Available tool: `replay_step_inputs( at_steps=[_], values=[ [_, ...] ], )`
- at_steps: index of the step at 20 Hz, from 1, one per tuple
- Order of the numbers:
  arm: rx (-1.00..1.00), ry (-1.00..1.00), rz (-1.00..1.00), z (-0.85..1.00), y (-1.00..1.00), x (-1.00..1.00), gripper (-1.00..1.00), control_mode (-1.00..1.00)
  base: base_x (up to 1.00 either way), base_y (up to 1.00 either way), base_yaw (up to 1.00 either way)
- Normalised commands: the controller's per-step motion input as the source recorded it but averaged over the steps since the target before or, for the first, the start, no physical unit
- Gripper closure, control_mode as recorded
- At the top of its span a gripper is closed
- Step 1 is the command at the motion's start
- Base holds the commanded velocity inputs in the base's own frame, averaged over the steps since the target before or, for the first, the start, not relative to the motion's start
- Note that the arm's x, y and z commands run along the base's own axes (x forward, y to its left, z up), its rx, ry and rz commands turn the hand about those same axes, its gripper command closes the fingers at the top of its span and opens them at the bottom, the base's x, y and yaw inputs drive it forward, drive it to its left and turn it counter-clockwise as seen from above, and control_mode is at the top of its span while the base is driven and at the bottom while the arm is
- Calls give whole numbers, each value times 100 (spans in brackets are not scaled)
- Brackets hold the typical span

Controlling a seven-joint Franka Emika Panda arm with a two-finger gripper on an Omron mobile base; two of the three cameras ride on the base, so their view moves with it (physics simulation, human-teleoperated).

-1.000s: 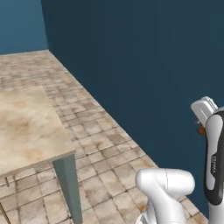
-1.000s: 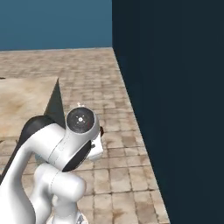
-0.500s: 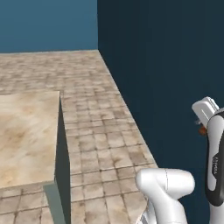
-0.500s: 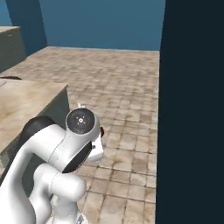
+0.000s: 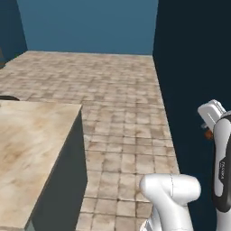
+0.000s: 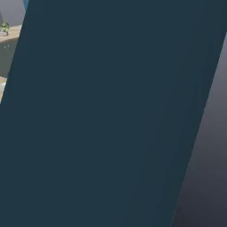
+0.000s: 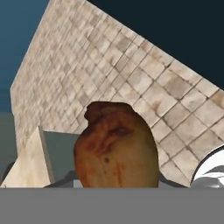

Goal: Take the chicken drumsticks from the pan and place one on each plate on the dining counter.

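Left: the counter (image 5: 31,149), beige and marbled, stands over a tiled floor (image 5: 122,113). Right: a drumstick (image 7: 116,148) sits close before the hand camera, in the gripper (image 5: 208,131), whose jaws are narrowed on it. It is bulbous, orange-brown, with darker browned patches. Likely light, firm and somewhat greasy; a hold across the thick end should resist slipping.

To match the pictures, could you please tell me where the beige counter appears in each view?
Left base view: beige counter lower left.
Right base view: cannot tell; a dark wall stands close.
Hand view: bottom left, behind the drumstick.
Shared landmark: the tiled floor.
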Motion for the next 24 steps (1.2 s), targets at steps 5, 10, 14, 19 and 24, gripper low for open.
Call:
replay_step_inputs(
  at_steps=[5, 10, 14, 19, 24],
  values=[
    [0, 0, 0, 0, 0, 0, 100, 100, 100, -75, 48],
    [0, 0, 0, 0, 0, 0, 100, 100, 100, -87, 45],
    [0, 0, 0, 0, 0, 0, 100, 100, 100, -96, 43],
    [0, 0, 0, 0, 0, 0, 100, 100, 100, -100, 40],
    [0, 0, 0, 0, 0, 0, 100, 100, 100, -100, 40]
  ],
)
